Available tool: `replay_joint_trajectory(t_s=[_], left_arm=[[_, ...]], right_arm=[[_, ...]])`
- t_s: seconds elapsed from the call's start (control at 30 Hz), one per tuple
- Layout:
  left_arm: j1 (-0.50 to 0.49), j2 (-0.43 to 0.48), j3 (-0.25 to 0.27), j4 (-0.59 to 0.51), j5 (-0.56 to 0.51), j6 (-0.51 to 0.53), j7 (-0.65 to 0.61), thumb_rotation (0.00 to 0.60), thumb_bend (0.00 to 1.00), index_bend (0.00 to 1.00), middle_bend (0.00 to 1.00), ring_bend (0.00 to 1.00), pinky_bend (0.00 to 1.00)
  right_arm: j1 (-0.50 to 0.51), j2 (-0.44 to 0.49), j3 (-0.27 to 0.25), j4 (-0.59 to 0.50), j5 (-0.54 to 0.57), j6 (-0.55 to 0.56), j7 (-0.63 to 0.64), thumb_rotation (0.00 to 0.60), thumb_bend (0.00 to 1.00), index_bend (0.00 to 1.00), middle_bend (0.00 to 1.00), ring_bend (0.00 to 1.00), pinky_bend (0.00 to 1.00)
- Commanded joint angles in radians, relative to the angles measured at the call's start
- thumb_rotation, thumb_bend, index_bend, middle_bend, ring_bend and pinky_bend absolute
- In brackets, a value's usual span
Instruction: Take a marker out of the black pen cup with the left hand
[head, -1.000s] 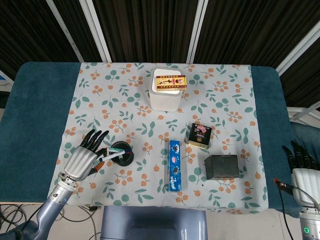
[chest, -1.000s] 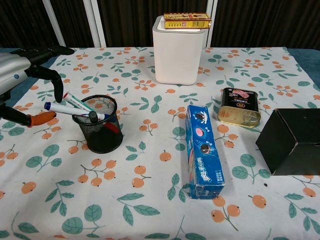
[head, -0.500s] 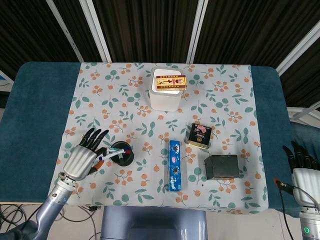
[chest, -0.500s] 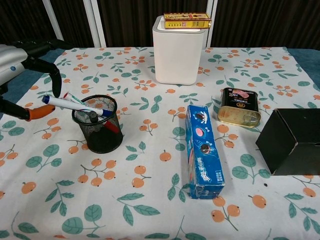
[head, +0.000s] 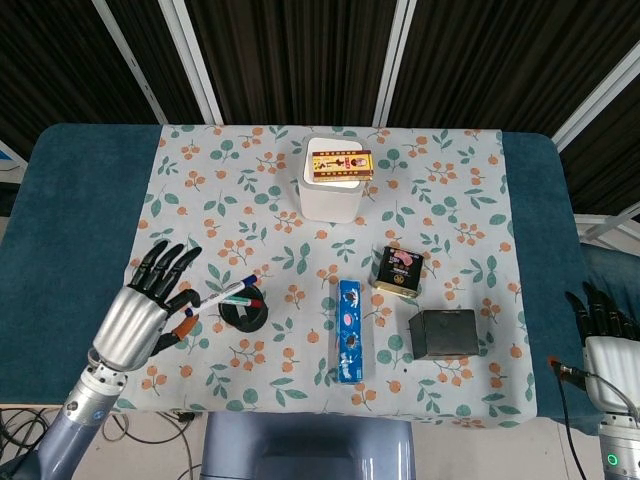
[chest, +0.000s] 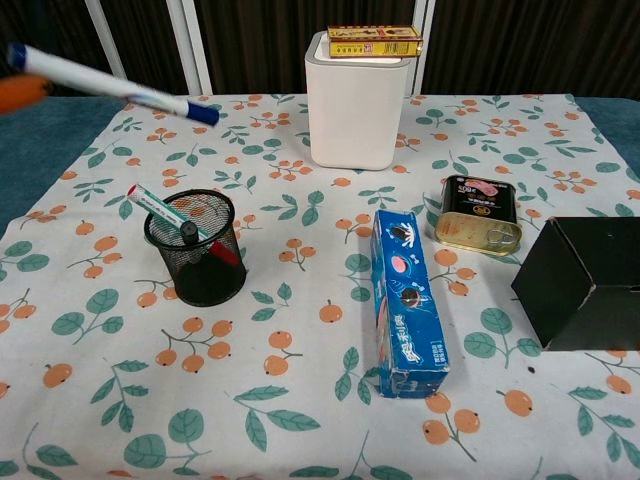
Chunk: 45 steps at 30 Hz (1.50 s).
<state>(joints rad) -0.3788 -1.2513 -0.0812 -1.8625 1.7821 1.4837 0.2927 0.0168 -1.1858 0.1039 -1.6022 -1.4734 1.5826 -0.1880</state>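
My left hand (head: 140, 312) is raised at the table's front left and pinches a white marker with a blue cap (head: 225, 293) by its rear end. In the chest view that marker (chest: 110, 86) hangs in the air at the upper left, clear of the cup, and only an orange fingertip (chest: 18, 92) shows. The black mesh pen cup (chest: 194, 248) stands upright on the cloth with a red-and-green marker (chest: 170, 222) still leaning in it. My right hand (head: 603, 338) is held up at the right edge, fingers apart, holding nothing.
A blue snack box (chest: 405, 303) lies right of the cup. A black box (chest: 580, 280) and a small tin (chest: 479, 215) sit further right. At the back stands a white container (chest: 358, 98) with a yellow box (chest: 373, 40) on top.
My left hand has lifted up and to the left, drawing the blue-capped marker out of the cup into the air. The right hand has not moved.
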Motion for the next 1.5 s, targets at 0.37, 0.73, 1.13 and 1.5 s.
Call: replay_joint_trajectory(t_s=[0.37, 0.73, 1.13, 1.5], left_arm=[[0.031, 0.071, -0.089, 0.158, -0.284, -0.016, -0.222, 0.6, 0.37, 0.59, 0.06, 0.0, 0.0], [-0.057, -0.115, -0.073, 0.456, -0.314, -0.161, -0.276, 0.6, 0.37, 0.58, 0.07, 0.0, 0.0], [-0.135, -0.238, -0.048, 0.618, -0.259, -0.229, -0.371, 0.6, 0.38, 0.6, 0.07, 0.0, 0.0], [-0.225, -0.239, -0.005, 0.631, -0.2, -0.343, -0.741, 0.6, 0.38, 0.61, 0.08, 0.0, 0.0]], right_arm=[[-0.001, -0.001, 0.0, -0.001, 0.002, 0.0, -0.004, 0.6, 0.18, 0.13, 0.0, 0.06, 0.2], [-0.002, 0.001, 0.001, -0.003, 0.007, 0.0, 0.001, 0.6, 0.19, 0.13, 0.0, 0.06, 0.2], [-0.002, 0.001, 0.001, -0.004, 0.005, -0.001, 0.001, 0.6, 0.18, 0.13, 0.0, 0.06, 0.2], [-0.003, 0.0, 0.003, -0.007, 0.011, 0.0, -0.002, 0.6, 0.18, 0.13, 0.0, 0.06, 0.2]])
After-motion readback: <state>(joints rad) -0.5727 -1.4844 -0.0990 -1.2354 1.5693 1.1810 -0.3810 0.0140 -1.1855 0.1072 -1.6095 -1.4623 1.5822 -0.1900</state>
